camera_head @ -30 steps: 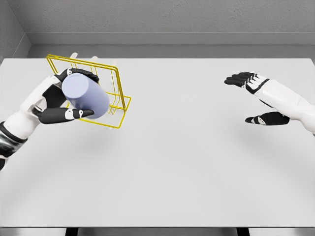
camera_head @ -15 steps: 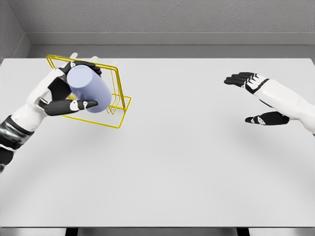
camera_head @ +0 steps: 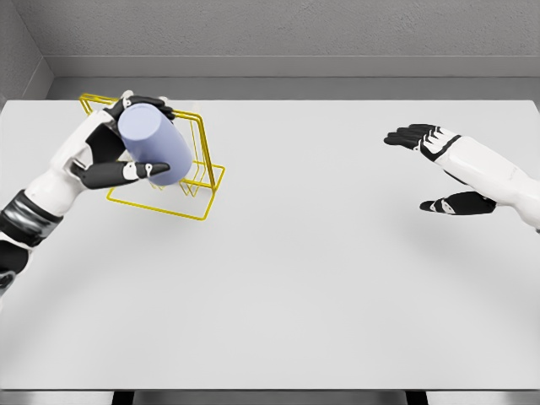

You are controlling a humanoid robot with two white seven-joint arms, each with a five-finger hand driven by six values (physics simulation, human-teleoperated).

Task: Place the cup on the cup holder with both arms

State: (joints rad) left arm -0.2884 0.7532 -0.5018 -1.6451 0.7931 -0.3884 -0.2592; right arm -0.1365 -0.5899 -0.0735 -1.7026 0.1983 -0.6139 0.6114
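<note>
A pale lavender cup (camera_head: pixel 153 143) is held tilted in my left hand (camera_head: pixel 122 143), whose thumb and fingers wrap its sides. It hangs over the yellow wire cup holder (camera_head: pixel 201 187) at the table's far left, covering much of the rack's middle. My right hand (camera_head: pixel 434 169) hovers over the right side of the table, fingers spread and holding nothing, far from the cup.
The white table (camera_head: pixel 304 278) runs to a grey back wall; its front edge lies along the bottom of the view.
My left hand has carried the cup up and slightly back over the holder, tipping it a little more. The right hand has stayed still.
</note>
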